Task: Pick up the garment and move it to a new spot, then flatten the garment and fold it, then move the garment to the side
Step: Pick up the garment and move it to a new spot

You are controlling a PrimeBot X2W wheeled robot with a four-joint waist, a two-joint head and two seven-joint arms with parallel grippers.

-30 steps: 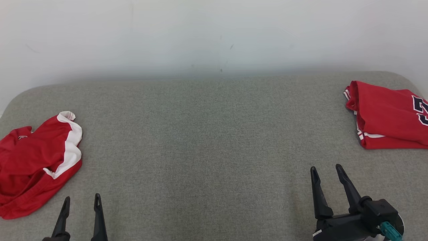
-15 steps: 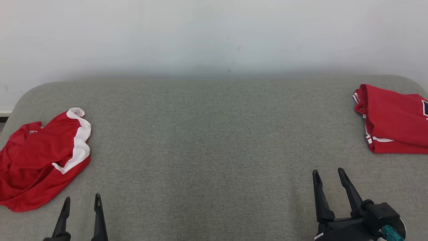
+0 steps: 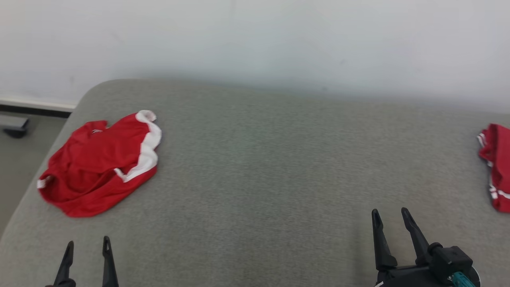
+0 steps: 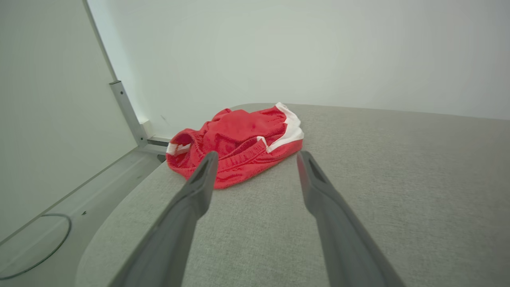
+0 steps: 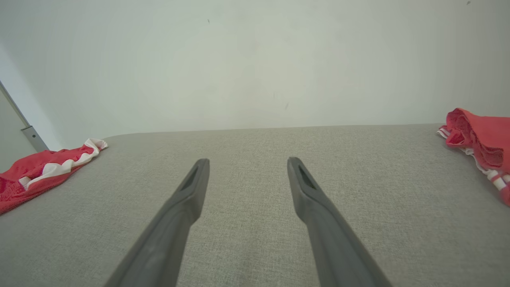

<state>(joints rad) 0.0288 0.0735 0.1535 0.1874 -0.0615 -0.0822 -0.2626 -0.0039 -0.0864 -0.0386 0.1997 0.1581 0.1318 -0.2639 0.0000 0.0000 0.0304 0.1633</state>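
Garment (image 3: 99, 163), red w/ white trim, is seen crumpled at left of head view, near the desk (image 3: 255, 179) edge. Left gripper (image 3: 88, 240) & right gripper (image 3: 389, 210) are spread, nothing held. A raised mid fold should be pinched, approached low.

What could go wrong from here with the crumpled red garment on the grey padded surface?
The crumpled red garment with white trim lies near the left edge of the grey padded surface; a drag might slide it off. The open left gripper might pinch several bunched layers. The second red garment at far right could be mistaken for it.
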